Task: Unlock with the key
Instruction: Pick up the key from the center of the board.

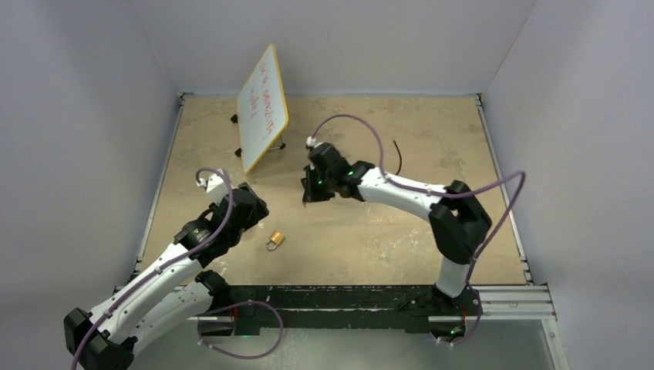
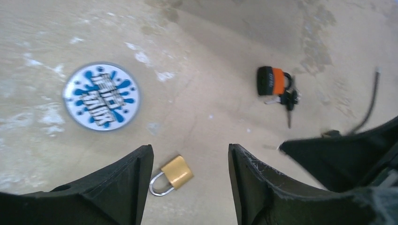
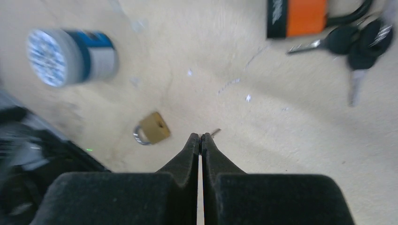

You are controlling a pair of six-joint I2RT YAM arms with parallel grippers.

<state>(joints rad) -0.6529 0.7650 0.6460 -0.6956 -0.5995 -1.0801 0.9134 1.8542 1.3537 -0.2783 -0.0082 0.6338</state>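
A small brass padlock [image 1: 275, 240] with a silver shackle lies flat on the table. The left wrist view has the padlock [image 2: 176, 172] low between my left gripper's fingers. My left gripper [image 2: 190, 154] hangs open above it and touches nothing. My right gripper [image 3: 200, 136] is shut, and the thin metal tip of a key [image 3: 215, 132] pokes out beside its fingertips. It hovers over the table, with the padlock [image 3: 153, 128] ahead and to the left, keyhole facing sideways. In the top view my right gripper [image 1: 312, 196] is up and right of the padlock.
An orange-and-black padlock [image 2: 272, 80] with black keys [image 2: 290, 99] lies farther out. A round blue-and-white tub [image 2: 101, 96] sits to the left. A small whiteboard [image 1: 262, 108] stands at the back, and a black cable [image 1: 398, 156] lies right of it.
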